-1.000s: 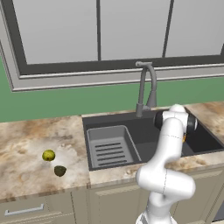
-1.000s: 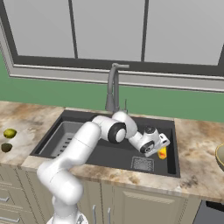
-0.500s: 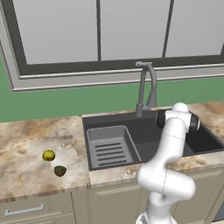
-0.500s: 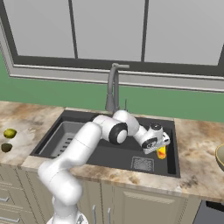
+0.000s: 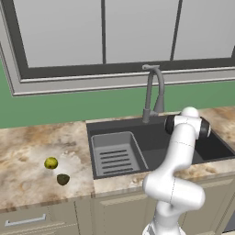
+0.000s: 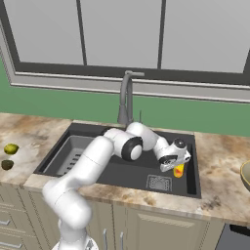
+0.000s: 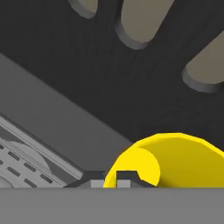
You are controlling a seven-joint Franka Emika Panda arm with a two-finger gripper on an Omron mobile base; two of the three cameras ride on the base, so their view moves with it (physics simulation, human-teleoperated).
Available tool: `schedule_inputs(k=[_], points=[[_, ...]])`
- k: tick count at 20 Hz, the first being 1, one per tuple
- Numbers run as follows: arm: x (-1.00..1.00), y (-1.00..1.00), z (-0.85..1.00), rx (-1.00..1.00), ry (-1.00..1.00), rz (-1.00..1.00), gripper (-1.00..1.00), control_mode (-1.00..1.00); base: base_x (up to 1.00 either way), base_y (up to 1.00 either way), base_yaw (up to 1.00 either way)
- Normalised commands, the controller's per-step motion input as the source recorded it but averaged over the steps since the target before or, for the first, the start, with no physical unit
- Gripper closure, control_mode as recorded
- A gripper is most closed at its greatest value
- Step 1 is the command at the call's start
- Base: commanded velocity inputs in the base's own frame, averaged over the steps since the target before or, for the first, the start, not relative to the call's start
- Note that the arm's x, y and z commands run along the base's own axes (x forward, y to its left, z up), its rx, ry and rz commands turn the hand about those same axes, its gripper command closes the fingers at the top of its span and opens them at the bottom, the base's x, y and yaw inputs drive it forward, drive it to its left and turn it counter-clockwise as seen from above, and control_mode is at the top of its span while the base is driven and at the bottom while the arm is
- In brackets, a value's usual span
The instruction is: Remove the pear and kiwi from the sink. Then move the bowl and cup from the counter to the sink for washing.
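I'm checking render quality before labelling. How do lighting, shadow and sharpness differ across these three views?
Left base view: even, flat light, only a soft shadow by the pear and kiwi. Right base view: sharp, no glare; the sink stays dark. Hand view: the yellow cup is so close that it looks soft-edged and cropped.

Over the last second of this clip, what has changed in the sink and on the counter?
Very little. The gripper, shut on the yellow cup, has eased slightly toward the right wall of the sink, carrying the cup low inside the basin; no grasp or release happened. The pear and kiwi stayed put on the counter left of the sink.
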Motion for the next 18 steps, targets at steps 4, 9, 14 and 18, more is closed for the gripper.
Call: schedule_inputs(k=[4, 9, 14, 18], points=[[0.0, 0.0, -0.18, 0.06, 0.0, 0.03, 1.0, -1.0, 0.0, 0.0, 0.0], [0.0, 0.0, -0.19, 0.0, 0.0, 0.01, -1.0, -1.0, 0.0, 0.0, 0.0], [0.0, 0.0, -0.03, 0.0, 0.0, 0.0, -1.0, -1.0, 0.0, 0.0, 0.0], [-0.02, -0.01, 0.1, 0.0, 0.0, 0.0, -1.0, -1.0, 0.0, 0.0, 0.0]])
